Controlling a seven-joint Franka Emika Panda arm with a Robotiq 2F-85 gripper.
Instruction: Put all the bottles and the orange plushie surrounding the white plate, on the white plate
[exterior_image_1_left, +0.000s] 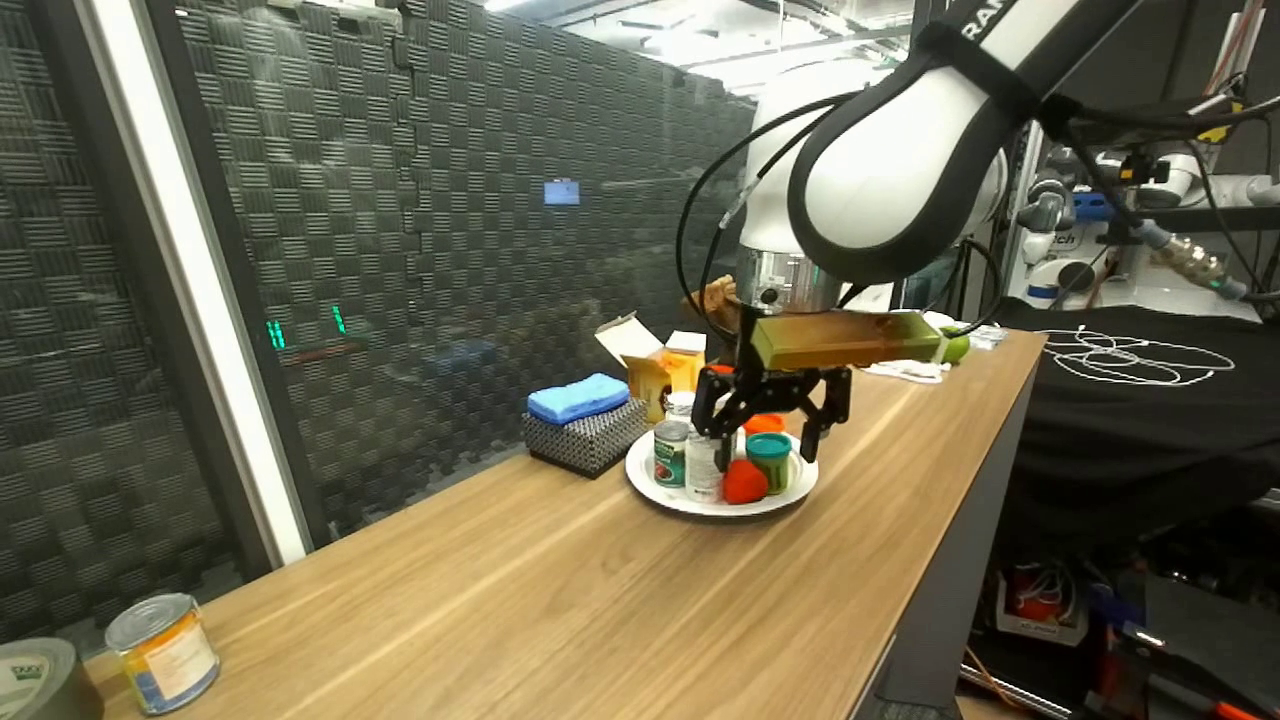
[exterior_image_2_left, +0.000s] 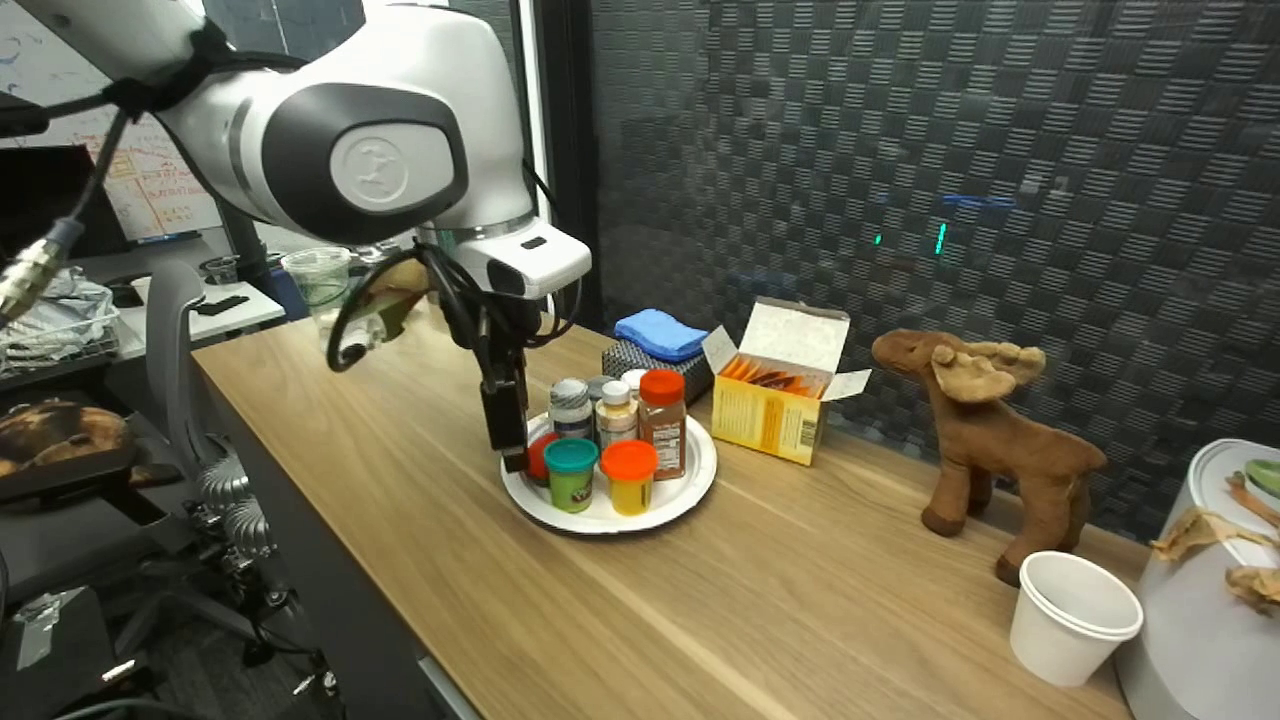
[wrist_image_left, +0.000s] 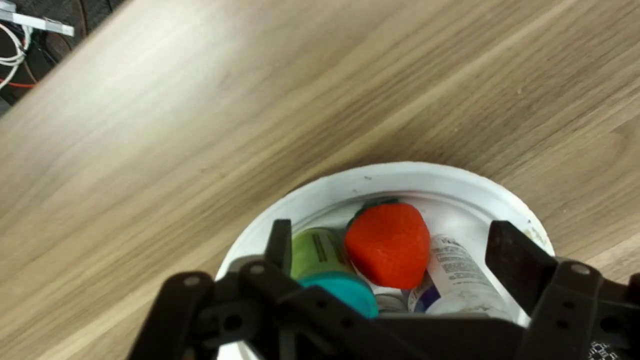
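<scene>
The white plate (exterior_image_1_left: 725, 509) stands on the table and shows in both exterior views (exterior_image_2_left: 600, 526). The orange-red plushie (wrist_image_left: 387, 245) with a dark green top lies on it near the rim. Beside the plushie on the plate are a green jar with a teal lid (exterior_image_2_left: 570, 475) and a white bottle (wrist_image_left: 460, 275). A yellow jar with an orange lid (exterior_image_2_left: 630, 480), a red-capped spice bottle (exterior_image_2_left: 662, 425), a small white-capped bottle (exterior_image_2_left: 616, 415) and a green-labelled can (exterior_image_1_left: 670, 455) also stand there. My gripper (exterior_image_1_left: 767, 455) is open over the plate, its fingers apart around the plushie and teal-lidded jar, holding nothing.
A blue cloth (exterior_image_1_left: 578, 398) on a dark mesh box (exterior_image_1_left: 588, 437) and an open yellow box (exterior_image_2_left: 770, 420) stand behind the plate. A brown moose toy (exterior_image_2_left: 1000, 450) and white cups (exterior_image_2_left: 1070, 620) stand farther along. A can (exterior_image_1_left: 165, 655) and tape roll (exterior_image_1_left: 45, 680) sit at the other end.
</scene>
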